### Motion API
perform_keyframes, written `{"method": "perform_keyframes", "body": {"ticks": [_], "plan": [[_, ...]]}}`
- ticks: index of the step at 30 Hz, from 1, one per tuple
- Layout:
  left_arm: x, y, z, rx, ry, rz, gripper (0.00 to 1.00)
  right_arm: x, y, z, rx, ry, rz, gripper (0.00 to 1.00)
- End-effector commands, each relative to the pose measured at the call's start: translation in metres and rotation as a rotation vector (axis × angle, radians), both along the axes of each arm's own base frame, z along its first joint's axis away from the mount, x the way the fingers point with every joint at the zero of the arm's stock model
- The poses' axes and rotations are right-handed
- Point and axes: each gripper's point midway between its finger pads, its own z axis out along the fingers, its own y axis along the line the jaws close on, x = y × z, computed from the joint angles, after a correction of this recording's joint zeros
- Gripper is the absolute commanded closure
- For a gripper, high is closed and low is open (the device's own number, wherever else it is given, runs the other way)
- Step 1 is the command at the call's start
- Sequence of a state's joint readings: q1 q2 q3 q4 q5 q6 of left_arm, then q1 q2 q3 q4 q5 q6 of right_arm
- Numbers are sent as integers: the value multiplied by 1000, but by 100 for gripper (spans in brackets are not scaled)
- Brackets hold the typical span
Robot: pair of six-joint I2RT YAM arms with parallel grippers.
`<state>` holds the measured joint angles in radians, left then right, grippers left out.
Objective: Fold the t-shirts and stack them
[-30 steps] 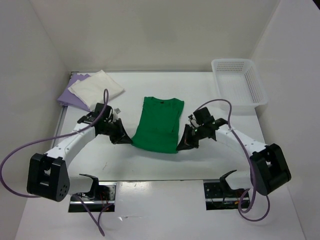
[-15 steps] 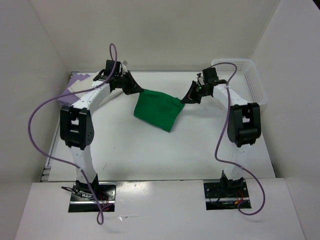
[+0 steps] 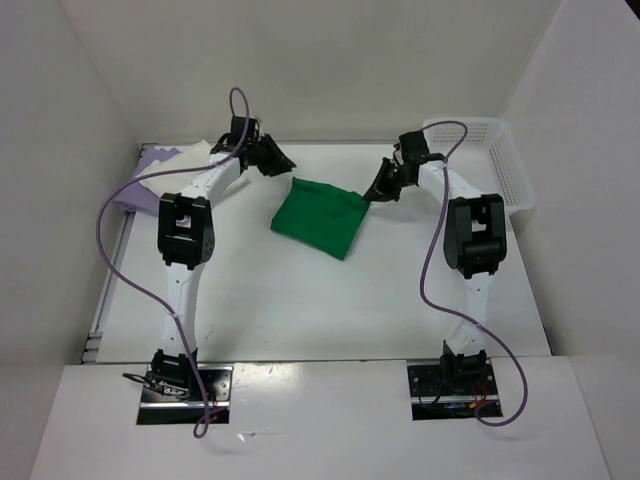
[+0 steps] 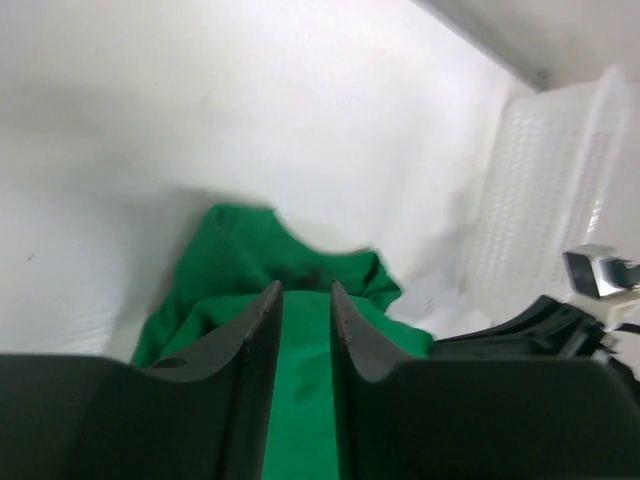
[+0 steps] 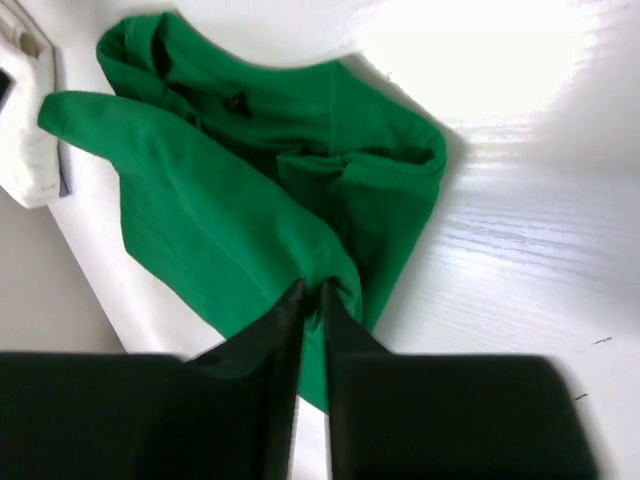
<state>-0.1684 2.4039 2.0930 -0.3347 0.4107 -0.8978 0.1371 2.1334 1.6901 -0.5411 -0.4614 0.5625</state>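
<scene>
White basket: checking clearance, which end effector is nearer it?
Right. The right end effector is just left of the basket; the left end effector is beyond the green shirt.

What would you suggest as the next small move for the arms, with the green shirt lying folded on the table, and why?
Probably open the right tool and let go. The green t-shirt already lies doubled over on the table, yet a corner of it is pinched between that tool's tips. The left tool grips no cloth.

Bright, even light, soft shadows; glare bleaches the table [image 5: 470, 50], and the left wrist view is blurred.
</scene>
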Motion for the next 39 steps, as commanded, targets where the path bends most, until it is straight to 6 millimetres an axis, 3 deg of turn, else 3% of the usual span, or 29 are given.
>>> {"method": "perform_keyframes", "body": {"ticks": [1,2,4,5,6,7,8,9,10,11,12,13,15,18,20,22,23,24,25,26,28,30,31,33,34,36,37,39], "plan": [[34,1,63,-39,-178,46,66,30,-4,33,-12,-110,-33,79],[35,1,65,-47,-182,50,55,28,-4,34,-14,-101,-33,74],[34,1,98,-62,-259,50,47,29,-10,41,-46,-120,-48,61],[29,2,90,-49,-247,43,44,26,-7,55,-49,-147,-46,58],[20,-4,91,-42,-257,14,44,24,-10,59,-59,-156,-55,56],[8,-9,107,-29,-285,-11,46,17,-9,57,-83,-157,-49,56],[-3,-15,104,-7,-293,-41,48,11,-4,59,-95,-164,-32,59],[-15,-27,97,43,-315,-92,50,5,1,69,-90,-187,-21,67],[-37,-27,76,65,-270,-117,52,-6,5,59,-95,-158,-7,76],[-47,-25,64,69,-248,-118,52,-11,14,56,-80,-153,18,90],[-53,-24,62,66,-265,-117,52,-18,32,52,-66,-141,61,95],[-65,-19,30,95,-200,-121,53,-21,43,47,-56,-136,87,98],[-75,-13,2,141,-158,-139,53,-29,67,36,-48,-114,143,100],[-85,-3,-40,201,-79,-140,53,-17,83,23,-41,-107,168,98],[-94,-1,-56,208,-39,-144,53,2,89,8,-45,-116,176,98],[-116,-3,-79,160,52,-130,53,18,95,-13,-59,-85,187,98],[-121,-6,-74,126,41,-130,53,23,96,-20,-68,-75,196,98],[-134,-12,-78,109,66,-140,53,39,102,-6,-51,-115,200,98],[-156,-13,-94,102,125,-134,53,38,102,-31,-63,-60,202,98],[-165,-12,-89,94,126,-126,53,49,106,-24,-56,-94,201,98],[-197,-10,-96,79,191,-110,53,49,104,-50,-75,-45,198,98],[-212,-11,-93,64,210,-98,53,47,108,-57,-56,-27,212,98],[-215,-10,-77,52,182,-92,53,47,109,-56,-52,-30,224,98],[-227,-12,-66,38,184,-100,53,39,114,-70,-45,-12,240,98],[-232,-18,-46,20,163,-114,53,39,116,-69,-33,-14,248,98],[-234,-16,-30,21,139,-106,53,37,122,-59,-28,-18,269,98],[-230,-15,-7,8,93,-89,53,34,126,-57,-34,-25,289,98],[-223,-16,13,-6,46,-74,53,35,127,-32,-30,-66,295,95]]}}
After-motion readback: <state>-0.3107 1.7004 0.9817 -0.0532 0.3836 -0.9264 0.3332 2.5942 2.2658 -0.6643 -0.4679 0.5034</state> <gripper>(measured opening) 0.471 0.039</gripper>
